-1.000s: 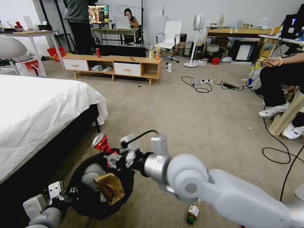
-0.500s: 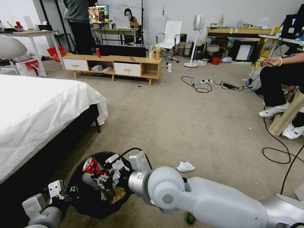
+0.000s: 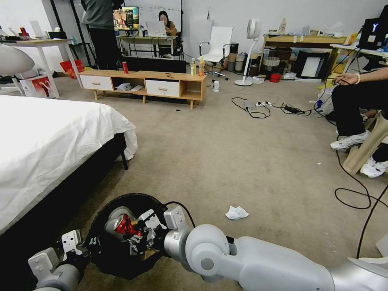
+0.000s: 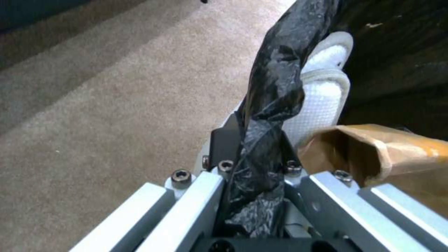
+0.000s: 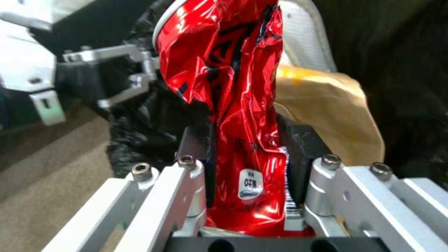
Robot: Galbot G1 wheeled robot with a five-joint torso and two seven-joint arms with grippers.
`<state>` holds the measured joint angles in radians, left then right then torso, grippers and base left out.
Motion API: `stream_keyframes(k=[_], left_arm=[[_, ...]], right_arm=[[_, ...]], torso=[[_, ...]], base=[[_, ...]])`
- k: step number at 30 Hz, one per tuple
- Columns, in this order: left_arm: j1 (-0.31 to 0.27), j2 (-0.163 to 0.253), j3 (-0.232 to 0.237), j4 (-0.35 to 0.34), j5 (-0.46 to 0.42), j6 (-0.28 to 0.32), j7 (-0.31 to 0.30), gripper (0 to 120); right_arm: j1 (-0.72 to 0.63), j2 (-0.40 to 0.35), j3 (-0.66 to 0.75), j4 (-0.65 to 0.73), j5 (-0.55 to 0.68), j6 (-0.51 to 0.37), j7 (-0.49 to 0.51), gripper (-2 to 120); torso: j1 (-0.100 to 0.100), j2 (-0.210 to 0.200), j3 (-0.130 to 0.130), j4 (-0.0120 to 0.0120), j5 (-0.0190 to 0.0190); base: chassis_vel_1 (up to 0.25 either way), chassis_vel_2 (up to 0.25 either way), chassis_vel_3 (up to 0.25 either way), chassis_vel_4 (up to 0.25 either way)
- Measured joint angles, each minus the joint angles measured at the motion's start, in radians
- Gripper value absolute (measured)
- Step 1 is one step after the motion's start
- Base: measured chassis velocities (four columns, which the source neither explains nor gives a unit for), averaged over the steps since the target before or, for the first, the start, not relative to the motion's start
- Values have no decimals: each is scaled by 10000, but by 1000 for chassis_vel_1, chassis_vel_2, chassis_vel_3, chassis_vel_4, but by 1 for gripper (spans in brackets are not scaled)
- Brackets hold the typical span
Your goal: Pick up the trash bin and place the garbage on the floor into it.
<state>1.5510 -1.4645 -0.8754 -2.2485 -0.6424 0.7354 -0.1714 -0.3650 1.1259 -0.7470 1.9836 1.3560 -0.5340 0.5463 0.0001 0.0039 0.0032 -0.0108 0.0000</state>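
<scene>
Low in the frame, the right gripper (image 3: 135,235) squeezed the crushed can (image 3: 122,224) over the bin (image 3: 103,258). At lower left, the left gripper (image 4: 261,168) pinched the bin's black bag (image 4: 275,87).

Crushed can (image 5: 224,87) glossy red metal; bin liner (image 4: 268,105) crinkly black plastic; paper bag (image 5: 327,112) matt brown.

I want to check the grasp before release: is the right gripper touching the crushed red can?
Touching. In the right wrist view the right gripper is shut on the crushed red can, its dark pads pressed against both sides, above the trash bin.
</scene>
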Motion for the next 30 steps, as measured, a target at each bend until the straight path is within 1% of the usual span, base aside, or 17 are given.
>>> stream_keyframes(k=[3, 4, 5, 6, 9, 10, 13, 14, 15, 16, 17, 18, 20, 21, 23, 29, 30], left_arm=[[-2, -11, 0, 4, 3, -1, 5, 2], [-2, -12, 0, 11, 6, -1, 8, 2], [-3, -14, 0, 28, 10, -1, 12, 2], [-3, -14, 0, 28, 10, -1, 12, 2], [-11, -15, 0, 74, 24, -1, 19, 2], [-11, -15, 0, 74, 24, -1, 19, 2], [-27, -15, 0, 109, 28, -1, 25, 2], [-27, -15, 0, 109, 28, -1, 25, 2], [-40, -12, 1, 128, 27, -1, 29, 2], [-48, -9, 2, 144, 28, -1, 33, 2], [-48, -9, 2, 144, 28, -1, 33, 2], [-54, -6, 3, 165, 27, -1, 37, 2], [-64, -6, 5, 199, 26, -1, 45, 2], [-64, -6, 5, 199, 26, -1, 45, 2], [-69, -6, 6, 234, 26, -1, 49, 2], [-68, -9, 7, 250, 26, -1, 55, 2], [-68, -6, 4, 265, 26, -1, 57, 2]], right_arm=[[-87, -66, 0, -28, -85, -2, 0, 26], [-118, -81, 0, -41, -111, -5, 0, 28], [-146, -90, 1, -49, -135, -6, -1, 33], [-146, -90, 1, -49, -135, -6, -1, 33], [-202, -130, 6, -94, -224, -10, -21, 50], [-202, -130, 6, -94, -224, -10, -21, 50], [-209, -169, 16, -161, -286, -18, -82, 63], [-209, -169, 16, -161, -286, -18, -82, 63], [-215, -174, 18, -186, -316, -21, -115, 70], [-222, -174, 18, -200, -327, -23, -136, 73], [-222, -174, 18, -200, -327, -23, -136, 73], [-231, -170, 19, -230, -352, -24, -161, 80], [-250, -154, 28, -286, -407, -24, -199, 88], [-250, -154, 28, -286, -407, -24, -199, 88], [-264, -147, 56, -331, -446, -19, -242, 98], [-265, -162, 249, -283, -610, 89, -300, 100], [-260, -180, 454, -139, -718, 161, -326, 100]], torso=[[0, 0, 0, 0, 0], [0, 0, 0, 0, 0], [0, 0, 0, 0, 0], [0, 0, 0, 0, 0], [0, 0, 0, 0, 0], [0, 0, 0, 0, 0], [0, 0, 0, 0, 0], [0, 0, 0, 0, 0], [0, 0, 0, 0, 0], [0, 0, 0, 0, 0], [0, 0, 0, 0, 0], [0, 0, 0, 0, 0], [0, 0, 0, 1, 0], [0, 0, 0, 1, 0], [0, 0, 0, 0, 0], [0, 0, 0, 0, 0], [0, 0, 0, 0, 0]], base=[[0, 0, 0, 0], [0, 0, 0, 0], [0, 0, 0, 0], [0, 0, 0, 0], [0, 0, 0, 0], [0, 0, 0, 0], [0, 0, 0, 0], [0, 0, 0, 0], [0, 0, 0, 0], [0, 0, 0, 0], [0, 0, 0, 0], [0, 0, 0, 0], [0, 0, 0, 0], [0, 0, 0, 0], [0, 0, 0, 0], [0, 0, 0, 0], [0, 0, 0, 0]])
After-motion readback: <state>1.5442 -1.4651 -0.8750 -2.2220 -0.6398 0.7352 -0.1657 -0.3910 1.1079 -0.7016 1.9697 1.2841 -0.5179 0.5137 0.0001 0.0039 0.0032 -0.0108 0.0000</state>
